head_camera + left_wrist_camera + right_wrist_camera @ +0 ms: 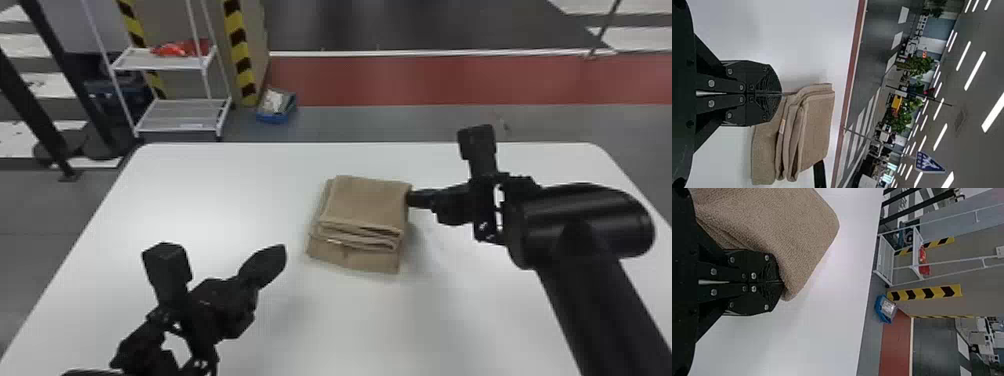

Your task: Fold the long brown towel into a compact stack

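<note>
The brown towel [370, 202] lies on the white table [225, 200], folded in a layered stack between my jaws. Its long axis seems to run away from me, the near end angled slightly toward my left; the layered fold edges face me. My right gripper [411, 198] is closed, tips against the towel's right side toward its far end. My left gripper [281, 251] is closed too, apart from the near left corner. My right fingers cover part of the cloth, so I cannot tell whether any is pinched; the underside is hidden.
</note>
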You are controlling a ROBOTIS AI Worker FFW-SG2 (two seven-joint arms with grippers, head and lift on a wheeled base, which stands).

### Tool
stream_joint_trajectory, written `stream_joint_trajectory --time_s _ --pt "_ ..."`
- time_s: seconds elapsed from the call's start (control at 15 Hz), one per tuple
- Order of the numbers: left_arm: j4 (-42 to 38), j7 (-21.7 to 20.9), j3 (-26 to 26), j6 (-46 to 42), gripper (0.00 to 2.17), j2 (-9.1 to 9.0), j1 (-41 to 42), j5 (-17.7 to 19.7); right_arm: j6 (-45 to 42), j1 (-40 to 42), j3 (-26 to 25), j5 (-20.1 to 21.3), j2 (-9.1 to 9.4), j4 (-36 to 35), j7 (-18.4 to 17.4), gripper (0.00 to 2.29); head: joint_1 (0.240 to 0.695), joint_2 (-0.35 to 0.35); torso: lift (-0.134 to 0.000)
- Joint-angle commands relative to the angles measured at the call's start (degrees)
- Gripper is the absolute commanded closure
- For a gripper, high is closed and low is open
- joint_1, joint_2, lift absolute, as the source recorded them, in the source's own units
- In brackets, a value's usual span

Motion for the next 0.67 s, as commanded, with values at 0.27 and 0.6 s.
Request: stream_joint_trajectory --time_s 0.27,0.6 --pt "-0.07 -0.09 0.20 -1.46 1.42 0.00 0.33 0.06 -4.30 -7.30 1.01 -0.02 2.81 11.54 0.15 2.24 0.695 0.052 -0.125" --pt "-1.74 -0.79 0.46 -1.46 1.42 0.09 1.83 0.58 -8.52 -7.92 1.54 -0.19 3.33 14.35 1.99 2.23 0.695 0.084 -0.125"
